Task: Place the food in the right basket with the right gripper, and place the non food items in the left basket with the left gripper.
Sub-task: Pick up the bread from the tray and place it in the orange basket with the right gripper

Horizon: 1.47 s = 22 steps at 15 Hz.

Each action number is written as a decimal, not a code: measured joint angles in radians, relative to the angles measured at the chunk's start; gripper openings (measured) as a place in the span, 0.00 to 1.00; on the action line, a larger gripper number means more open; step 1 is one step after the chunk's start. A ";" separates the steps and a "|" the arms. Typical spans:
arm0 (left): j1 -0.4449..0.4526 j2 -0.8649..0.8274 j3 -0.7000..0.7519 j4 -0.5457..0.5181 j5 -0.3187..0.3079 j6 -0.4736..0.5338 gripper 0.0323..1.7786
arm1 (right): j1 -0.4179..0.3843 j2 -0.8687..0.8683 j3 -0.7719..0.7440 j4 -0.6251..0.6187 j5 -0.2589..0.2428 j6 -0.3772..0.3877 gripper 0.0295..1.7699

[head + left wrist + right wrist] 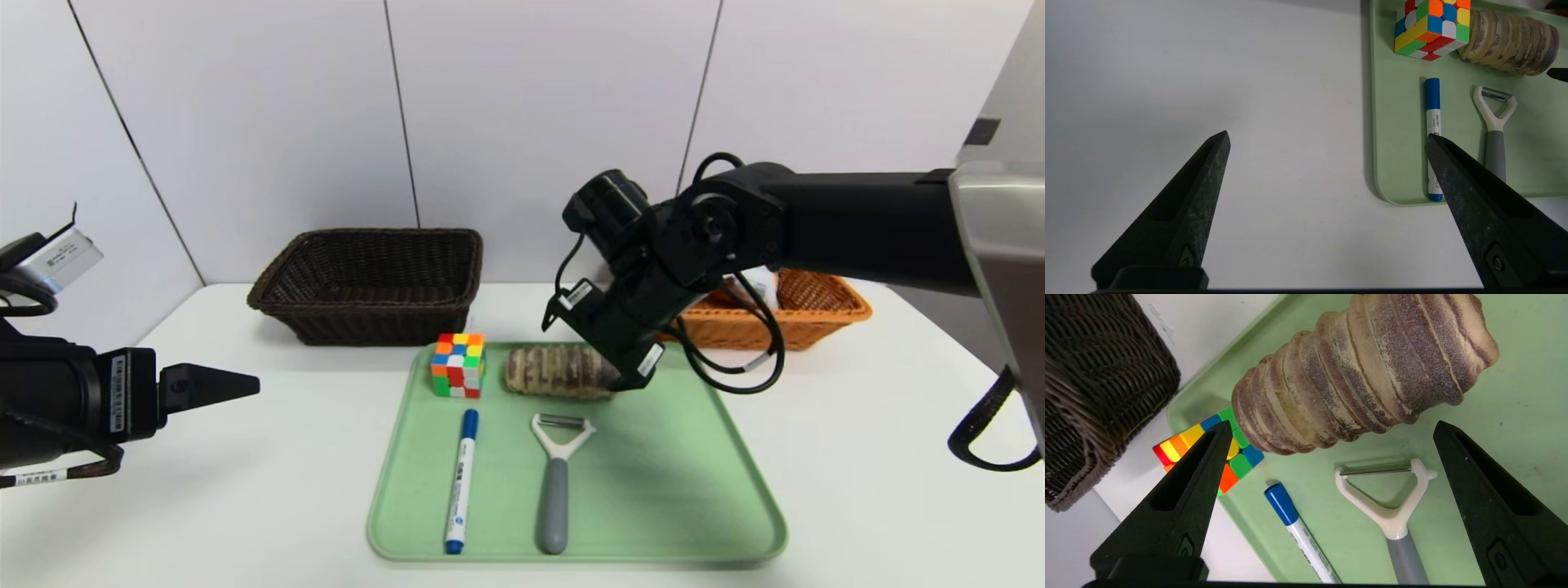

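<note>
A beige-and-brown striped bread roll (555,371) (1363,371) lies at the back of the green tray (669,490), next to a multicoloured cube (459,364) (1241,457). Nearer the front lie a white marker with a blue cap (461,482) (1298,531) and a white peeler with a grey handle (557,474) (1392,502). My right gripper (629,367) (1332,424) hovers open at the roll's right end, holding nothing. My left gripper (245,382) (1327,134) stands open over bare table left of the tray. The dark brown left basket (371,282) looks empty. The orange right basket (804,314) is partly hidden by my right arm.
Both baskets stand at the back of the white table, against the wall. Something whitish (759,286) shows inside the orange basket behind the arm. Black cables (735,359) hang from my right wrist over the tray's back right corner.
</note>
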 joint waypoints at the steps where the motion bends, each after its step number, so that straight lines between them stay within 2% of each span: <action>1: 0.000 0.001 0.001 -0.001 0.000 0.000 0.95 | -0.001 0.009 0.000 0.000 -0.001 0.000 0.96; 6: 0.000 0.007 0.001 -0.003 0.000 -0.001 0.95 | -0.003 0.046 0.000 -0.002 -0.027 0.000 0.96; 22: 0.001 0.048 0.004 -0.008 -0.004 -0.011 0.95 | -0.013 0.078 -0.001 -0.001 -0.028 -0.012 0.96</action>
